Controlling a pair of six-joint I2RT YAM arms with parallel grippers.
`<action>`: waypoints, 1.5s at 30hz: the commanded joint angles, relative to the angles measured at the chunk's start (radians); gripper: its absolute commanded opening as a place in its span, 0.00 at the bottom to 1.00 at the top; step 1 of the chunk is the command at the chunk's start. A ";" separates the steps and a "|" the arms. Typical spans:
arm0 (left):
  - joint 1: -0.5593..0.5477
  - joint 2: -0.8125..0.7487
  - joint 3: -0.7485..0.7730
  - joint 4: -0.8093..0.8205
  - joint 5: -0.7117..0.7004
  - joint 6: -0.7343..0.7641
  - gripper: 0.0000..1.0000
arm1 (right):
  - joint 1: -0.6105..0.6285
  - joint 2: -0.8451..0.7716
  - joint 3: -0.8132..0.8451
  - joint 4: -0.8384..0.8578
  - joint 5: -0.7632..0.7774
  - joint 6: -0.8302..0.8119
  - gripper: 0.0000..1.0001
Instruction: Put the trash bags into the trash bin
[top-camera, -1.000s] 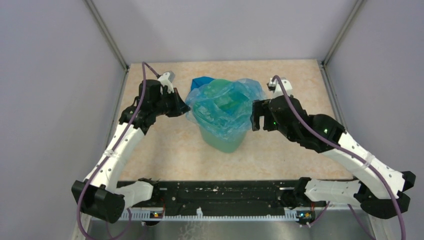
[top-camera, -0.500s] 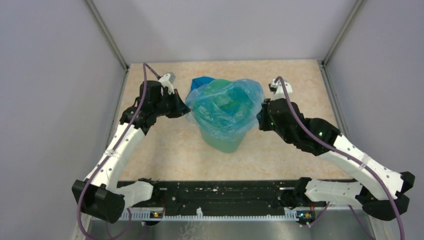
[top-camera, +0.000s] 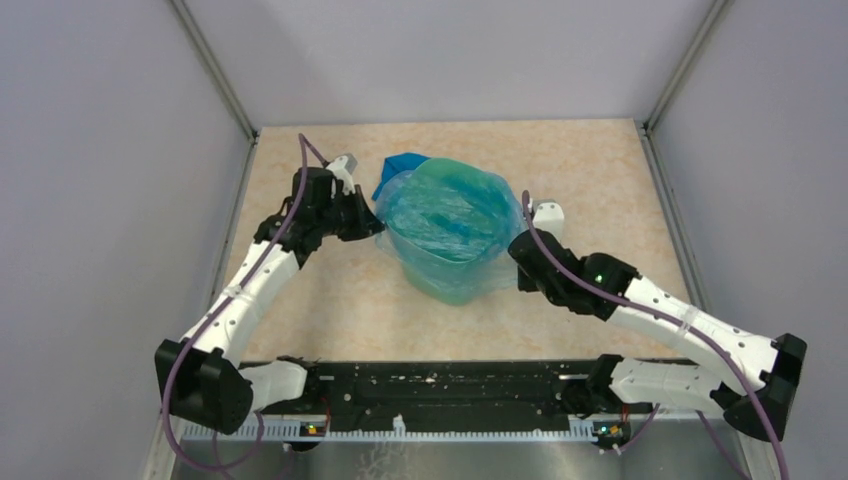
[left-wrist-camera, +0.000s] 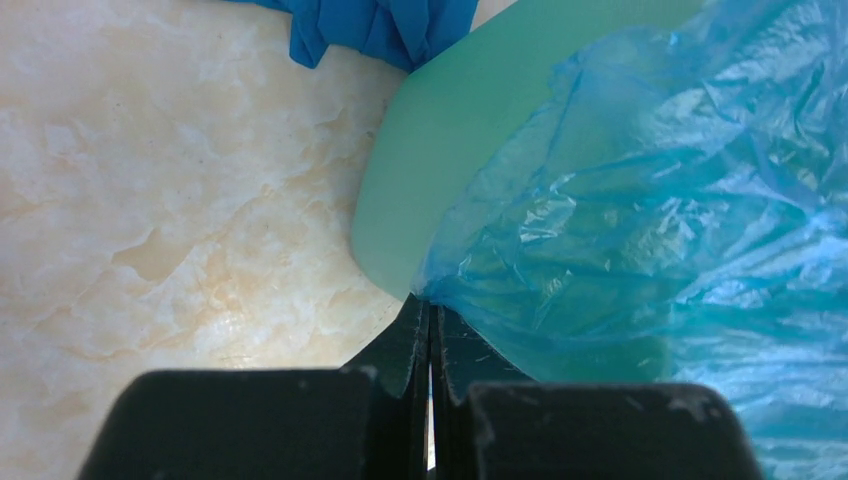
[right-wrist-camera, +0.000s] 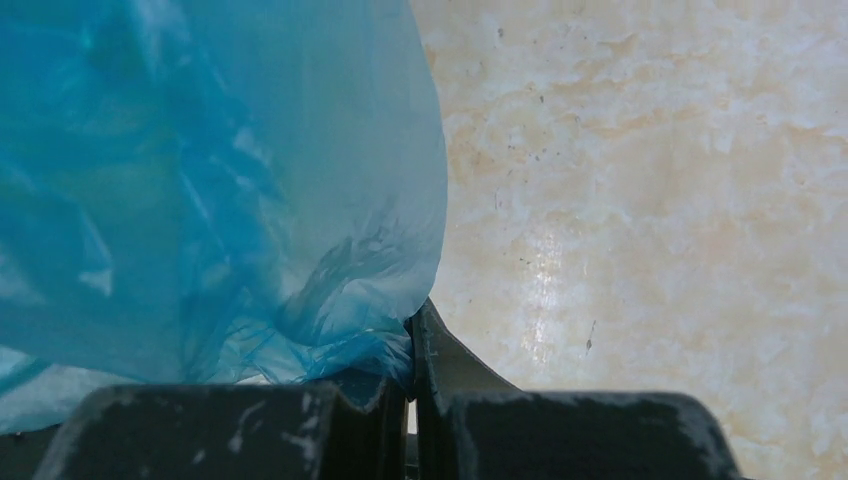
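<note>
Trash bag draped over bin, both grippers pinching it

Trash bag (top-camera: 445, 215) sits in and over the trash bin (top-camera: 440, 172), out on the middle of the table (top-camera: 600, 170). The table is beige with a marbled pattern, grey walls on three sides. The bin is mint green and upright, by far the biggest thing on the table. Light-blue crinkly film lines the bin's opening and spills down its outer walls on the near side and the right side; the green rim shows bare at the far-left corner. The left arm reaches in from the left and the right arm from the right, one on each side of the bin.

Left gripper (left-wrist-camera: 430, 315): jaws pressed together, pinching the film edge right at the bin's left wall (left-wrist-camera: 440, 120).

Right gripper (right-wrist-camera: 410, 330): jaws pressed together, pinching a hanging fold of film (right-wrist-camera: 200, 170) high on the bin's right side, well above the table.

A dark blue bundle (top-camera: 400, 165), creased and looking like folded film, lies on the table just behind the bin's far-left corner.
</note>
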 joint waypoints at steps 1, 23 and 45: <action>0.004 0.029 0.008 0.107 -0.037 -0.023 0.00 | -0.020 0.020 0.010 0.096 0.068 -0.005 0.00; 0.004 0.049 0.092 0.117 -0.046 0.009 0.00 | -0.019 -0.155 0.202 0.077 -0.105 -0.350 0.83; 0.004 0.066 0.139 0.108 -0.040 0.027 0.00 | -0.003 0.290 0.584 0.056 -0.146 -0.574 0.60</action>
